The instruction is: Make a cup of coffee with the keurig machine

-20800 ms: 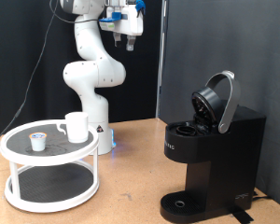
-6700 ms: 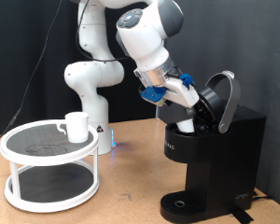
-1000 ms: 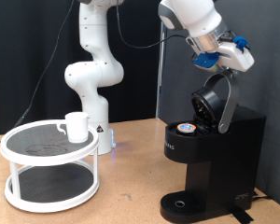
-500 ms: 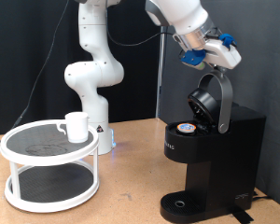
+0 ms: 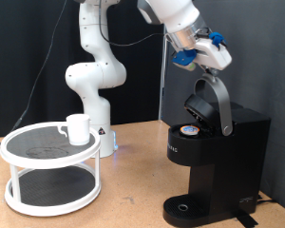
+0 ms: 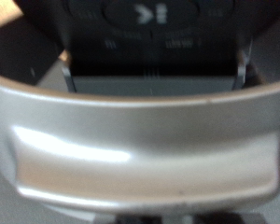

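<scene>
The black keurig machine stands at the exterior view's right, its hinged lid partly lowered over the pod chamber. A small pod with a brown and blue top sits in the chamber. My gripper, with blue parts, is at the top of the lid's handle and holds nothing that I can see. The wrist view is filled by the lid's silver handle, blurred and very close, with the machine's black control panel beyond. The white cup stands on the round stand at the exterior view's left.
The white two-tier round stand with dark mesh shelves sits at the exterior view's left. The arm's white base stands behind it. A black curtain covers the back. The machine's round drip base is bare.
My gripper has moved towards the exterior view's left and slightly down with the lid's handle. The lid has swung from fully open to partly lowered over the pod.
</scene>
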Controlling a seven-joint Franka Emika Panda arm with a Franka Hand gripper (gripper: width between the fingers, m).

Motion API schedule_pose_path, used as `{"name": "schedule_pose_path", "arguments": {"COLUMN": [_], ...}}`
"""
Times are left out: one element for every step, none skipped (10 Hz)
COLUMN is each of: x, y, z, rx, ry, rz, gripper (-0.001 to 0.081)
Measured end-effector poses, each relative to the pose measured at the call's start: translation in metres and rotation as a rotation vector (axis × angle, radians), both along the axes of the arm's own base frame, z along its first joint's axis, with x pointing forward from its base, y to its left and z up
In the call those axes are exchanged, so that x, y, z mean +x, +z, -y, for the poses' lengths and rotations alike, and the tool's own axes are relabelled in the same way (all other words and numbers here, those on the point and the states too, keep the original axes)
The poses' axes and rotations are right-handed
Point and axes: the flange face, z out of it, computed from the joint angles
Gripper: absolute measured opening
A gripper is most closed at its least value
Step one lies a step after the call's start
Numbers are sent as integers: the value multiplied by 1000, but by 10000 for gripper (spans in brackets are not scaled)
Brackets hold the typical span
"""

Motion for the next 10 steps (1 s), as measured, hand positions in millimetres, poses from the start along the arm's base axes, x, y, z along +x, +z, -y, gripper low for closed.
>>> {"name": "schedule_pose_path", "arguments": {"x": [-1, -1, -1, -2, -2, -2, -3, -2, -1, 0], "y": [-3, -7, -12, -18, -24, -32, -44, -57, -70, -84], "z": [11, 21, 30, 37, 44, 52, 59, 65, 70, 74], "rx": [-40, -80, -107, -129, -145, -164, -189, -206, -215, -222], "ry": [-9, -15, -21, -28, -38, -46, -53, -63, -76, -85], "rz": [2, -2, -7, -10, -14, -23, -35, -45, -52, -57], "gripper": [0, 0, 0, 0, 0, 0, 0, 0, 0, 0]}}
